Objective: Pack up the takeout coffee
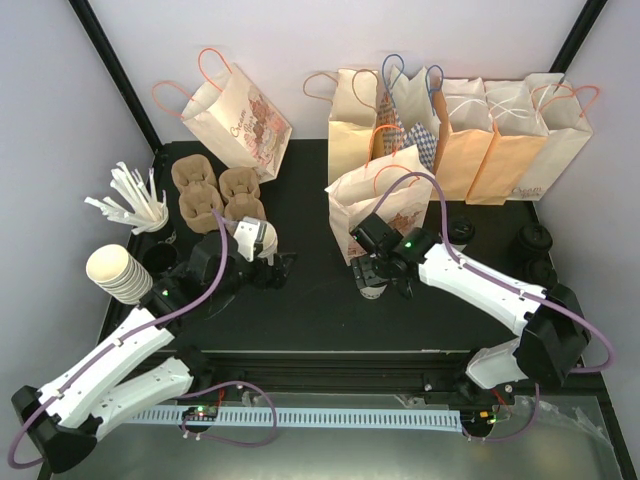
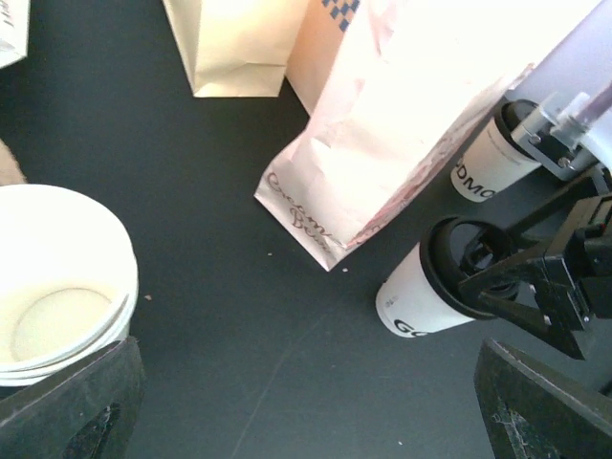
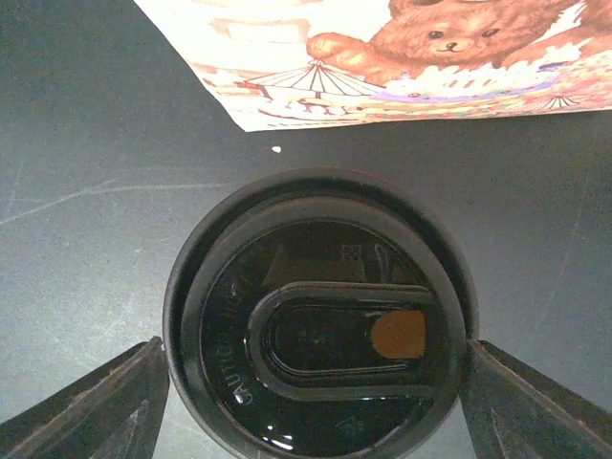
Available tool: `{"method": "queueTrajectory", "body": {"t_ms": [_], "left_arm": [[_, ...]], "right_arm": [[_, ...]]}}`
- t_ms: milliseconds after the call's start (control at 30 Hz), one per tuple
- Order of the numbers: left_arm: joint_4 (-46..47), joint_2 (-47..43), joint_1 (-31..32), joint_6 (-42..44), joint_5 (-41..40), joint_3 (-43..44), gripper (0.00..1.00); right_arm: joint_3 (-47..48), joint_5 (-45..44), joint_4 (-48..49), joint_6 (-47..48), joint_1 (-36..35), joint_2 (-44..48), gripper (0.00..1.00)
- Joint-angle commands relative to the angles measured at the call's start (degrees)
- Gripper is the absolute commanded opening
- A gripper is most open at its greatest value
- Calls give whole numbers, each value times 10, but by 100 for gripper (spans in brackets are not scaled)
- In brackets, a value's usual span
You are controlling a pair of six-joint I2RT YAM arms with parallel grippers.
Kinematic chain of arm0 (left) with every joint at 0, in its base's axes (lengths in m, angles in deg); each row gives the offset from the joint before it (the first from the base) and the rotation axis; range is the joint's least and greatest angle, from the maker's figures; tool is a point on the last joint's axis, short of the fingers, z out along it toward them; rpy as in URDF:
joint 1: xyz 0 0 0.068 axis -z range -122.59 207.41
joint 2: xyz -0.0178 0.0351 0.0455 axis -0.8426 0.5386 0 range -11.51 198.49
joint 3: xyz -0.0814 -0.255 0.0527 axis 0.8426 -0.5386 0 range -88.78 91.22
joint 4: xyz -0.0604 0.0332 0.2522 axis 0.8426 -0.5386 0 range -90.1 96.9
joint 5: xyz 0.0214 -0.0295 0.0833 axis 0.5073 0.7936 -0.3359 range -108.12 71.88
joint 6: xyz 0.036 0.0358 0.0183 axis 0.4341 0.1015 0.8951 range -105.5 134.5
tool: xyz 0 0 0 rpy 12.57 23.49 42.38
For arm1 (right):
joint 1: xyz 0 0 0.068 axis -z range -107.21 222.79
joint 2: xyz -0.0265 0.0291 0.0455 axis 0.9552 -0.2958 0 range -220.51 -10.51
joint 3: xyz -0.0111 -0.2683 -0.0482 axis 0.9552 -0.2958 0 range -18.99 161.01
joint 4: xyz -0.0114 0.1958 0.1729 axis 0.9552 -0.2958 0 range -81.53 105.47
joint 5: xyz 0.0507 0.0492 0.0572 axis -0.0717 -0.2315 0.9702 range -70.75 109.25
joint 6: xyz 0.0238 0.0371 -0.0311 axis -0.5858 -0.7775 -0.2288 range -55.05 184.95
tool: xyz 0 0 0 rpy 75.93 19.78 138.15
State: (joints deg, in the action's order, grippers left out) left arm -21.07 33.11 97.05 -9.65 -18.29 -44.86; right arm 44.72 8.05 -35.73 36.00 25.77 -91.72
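A takeout coffee (image 3: 320,316), a white cup with a black lid, stands on the dark table just in front of a bear-printed paper bag (image 3: 421,57). My right gripper (image 3: 316,402) hangs over it, open, one finger close against each side of the lid rim; I cannot tell whether they touch. The left wrist view shows the same cup (image 2: 421,296) under that gripper, and a second lidded cup (image 2: 492,163) behind it. My left gripper (image 2: 306,411) is open with bare table between its fingers (image 2: 67,406). A lidless white cup (image 2: 57,287) stands just outside its left finger.
A row of paper bags (image 1: 480,130) lines the back right, and one more bag (image 1: 240,115) stands at back left. Brown cup carriers (image 1: 210,190), a holder of white stirrers (image 1: 135,205) and stacked white cups (image 1: 118,272) sit at the left. Black lids (image 1: 535,245) lie at the right.
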Motion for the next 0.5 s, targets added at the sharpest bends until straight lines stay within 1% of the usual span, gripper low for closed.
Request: {"method": "queueTrajectory", "body": {"t_ms": [0, 133, 267, 367, 467], "left_arm": [[-47, -7, -7, 10, -54, 58, 97], [-71, -9, -10, 18, -73, 81, 97], [-70, -20, -11, 18, -76, 85, 97], [-74, -22, -12, 18, -80, 87, 97], [-77, -22, -12, 20, -82, 88, 97]], "right_arm": [[14, -25, -9, -9, -5, -4, 84], [16, -38, -11, -9, -5, -13, 85], [21, -43, -11, -10, -6, -22, 84], [24, -45, -10, -8, -5, -23, 78], [27, -47, -12, -8, -6, -22, 75]]}}
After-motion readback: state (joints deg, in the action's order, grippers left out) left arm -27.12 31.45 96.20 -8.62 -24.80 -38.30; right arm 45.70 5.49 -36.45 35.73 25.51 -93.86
